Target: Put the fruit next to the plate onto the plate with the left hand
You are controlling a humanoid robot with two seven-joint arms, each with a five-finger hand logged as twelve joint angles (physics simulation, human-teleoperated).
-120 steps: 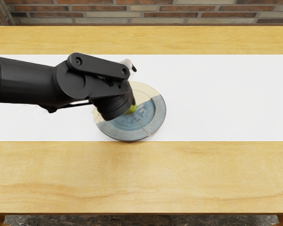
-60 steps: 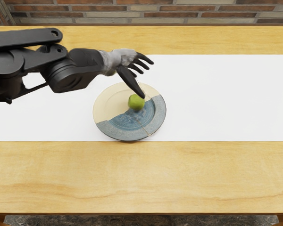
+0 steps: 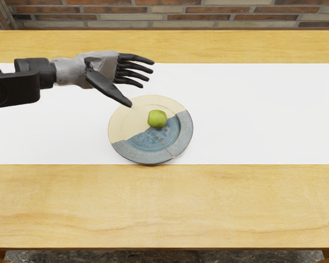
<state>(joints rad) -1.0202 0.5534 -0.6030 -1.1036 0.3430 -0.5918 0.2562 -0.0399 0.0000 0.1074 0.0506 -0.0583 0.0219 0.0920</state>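
A small green fruit (image 3: 157,118) lies on the round plate (image 3: 132,147), near its middle, where the cream half meets the blue half. My left hand (image 3: 120,74) hovers up and to the left of the plate, apart from the fruit. Its fingers (image 3: 137,64) are spread and hold nothing, and the thumb points down toward the plate's upper left rim. The left arm comes in from the left edge. No right arm shows.
The plate sits on a white runner (image 3: 252,115) that crosses the wooden table (image 3: 164,208). A brick wall (image 3: 170,13) runs behind the table's far edge.
The left hand let go of the fruit on the plate, then drew back to the left and upward with its fingers spread. The fruit stays on the plate.
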